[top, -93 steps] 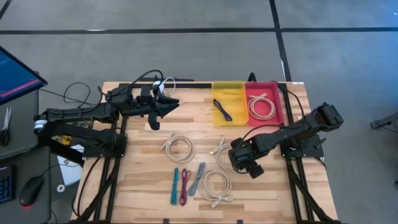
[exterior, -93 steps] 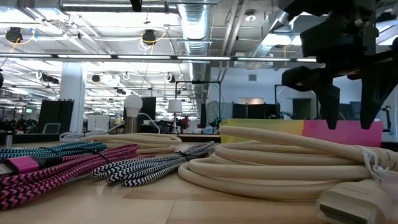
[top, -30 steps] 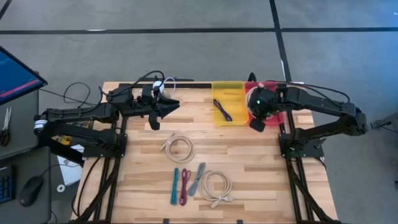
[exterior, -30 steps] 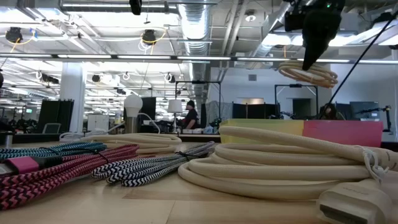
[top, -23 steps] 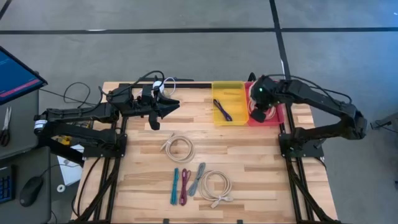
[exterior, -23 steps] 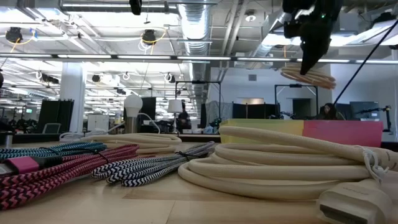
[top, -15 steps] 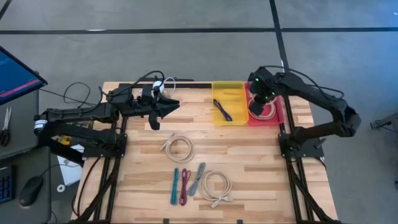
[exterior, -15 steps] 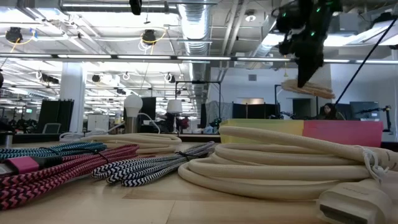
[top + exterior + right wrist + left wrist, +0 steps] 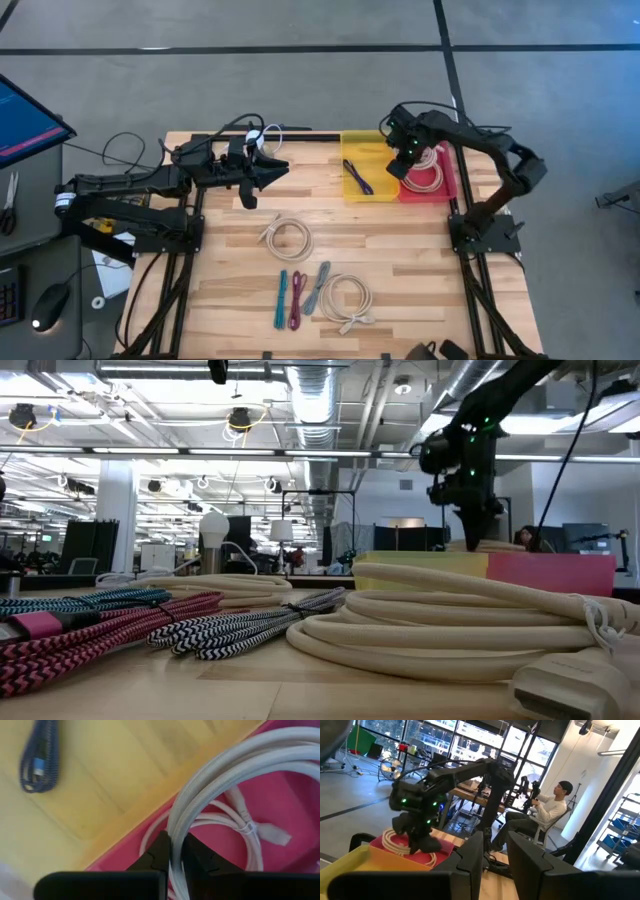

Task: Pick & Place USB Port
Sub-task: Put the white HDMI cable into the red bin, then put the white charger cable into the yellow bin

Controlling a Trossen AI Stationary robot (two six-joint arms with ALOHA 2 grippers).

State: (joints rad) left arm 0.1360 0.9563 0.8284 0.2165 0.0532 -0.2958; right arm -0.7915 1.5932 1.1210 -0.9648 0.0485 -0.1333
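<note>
My right gripper [image 9: 403,163] hangs over the inner edge of the red bin [image 9: 449,180], shut on a coiled white USB cable [image 9: 215,770]. Under that coil, another white cable [image 9: 235,822] lies inside the red bin [image 9: 305,815]. A dark blue cable [image 9: 358,176] lies in the yellow bin [image 9: 372,148] beside it. In the low view the right gripper [image 9: 470,500] reaches down to the bins' top. My left gripper [image 9: 275,168] waits open at the far left of the table, touching nothing. My right gripper pinches several strands of the white coil at one side of its loop [image 9: 176,827] between its two fingers. The fingers come from above, pointing down, and lie across the strands. The coil hangs below them over the red bin; I cannot tell whether it touches the cable beneath.
On the wooden table lie two more white coils [image 9: 290,238] [image 9: 345,298] and teal [image 9: 282,298], magenta [image 9: 297,300] and grey striped [image 9: 320,285] cables near the front. A person sits in the room beyond [image 9: 547,815].
My right gripper has gone down toward the red bin and slightly toward the table's far-left, still shut on the white coil. The coil, which hung high above the bins, now sits at the level of the bin's rim.
</note>
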